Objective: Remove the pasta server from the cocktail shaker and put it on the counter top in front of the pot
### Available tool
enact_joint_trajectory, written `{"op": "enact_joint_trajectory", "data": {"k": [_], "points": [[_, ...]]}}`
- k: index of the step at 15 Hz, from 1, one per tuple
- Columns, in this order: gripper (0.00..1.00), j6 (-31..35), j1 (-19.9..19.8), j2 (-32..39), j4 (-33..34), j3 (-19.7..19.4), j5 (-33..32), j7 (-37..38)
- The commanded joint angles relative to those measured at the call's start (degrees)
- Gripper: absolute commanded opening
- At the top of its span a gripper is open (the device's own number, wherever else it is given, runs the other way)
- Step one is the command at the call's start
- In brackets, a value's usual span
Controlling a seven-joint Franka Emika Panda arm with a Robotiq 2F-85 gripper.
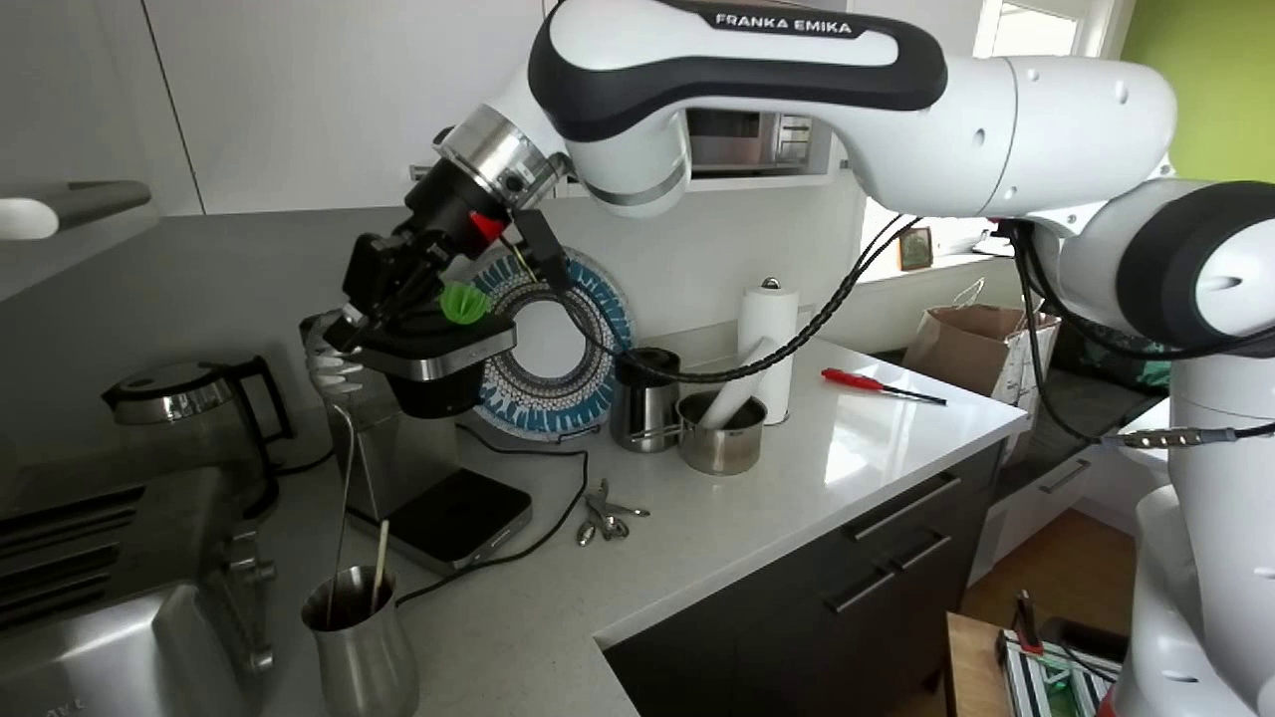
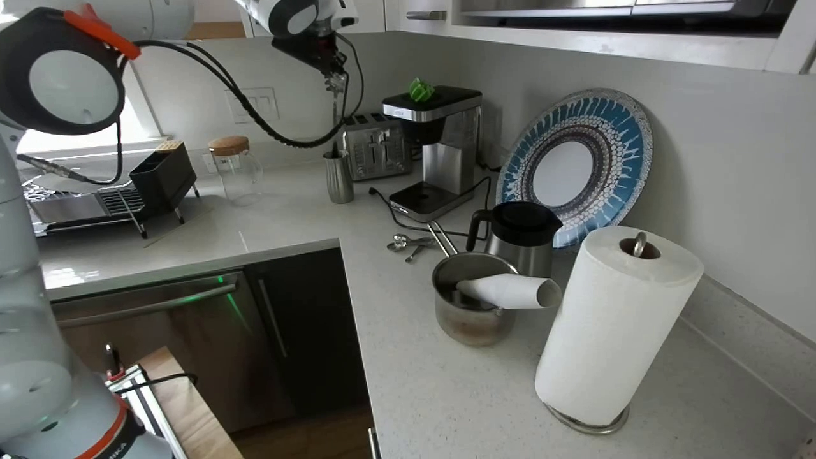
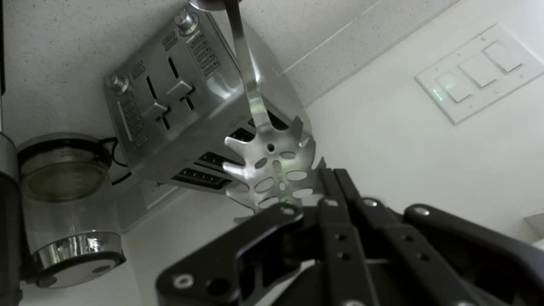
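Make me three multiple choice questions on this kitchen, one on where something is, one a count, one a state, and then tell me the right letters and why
1. Where does the green object sit?
A. In the saucepan
B. On the toaster
C. On the coffee maker

2. How many wall switches show in the wrist view?
A. Three
B. Five
C. One

3. How does the pasta server sit?
A. Flat on the counter
B. Head up in the cocktail shaker
C. Head down in it

1 C: it rests on top in both exterior views.
2 A: three rockers show side by side.
3 B: the handle runs down into it, toothed head above.
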Motion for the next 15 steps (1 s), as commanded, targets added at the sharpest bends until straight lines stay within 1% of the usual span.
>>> {"op": "enact_joint_trajectory", "data": {"k": [1,5,7,9,12,15], "points": [[0.01,3.28,0.78,-5.42,-4.35,-0.3,-1.83,1.31],[0.01,4.56,1.21,-9.84,-6.52,-0.52,-5.91,4.52],[0.01,2.01,0.97,-11.78,-7.21,-0.46,-8.47,6.78],[0.01,-0.57,0.65,-13.54,-7.8,-0.32,-9.46,8.43],[0.01,-4.92,0.38,-15.69,-8.41,-0.33,-9.85,9.82],[0.01,-7.98,0.04,-17.61,-9.45,-0.67,-12.87,9.93]]}}
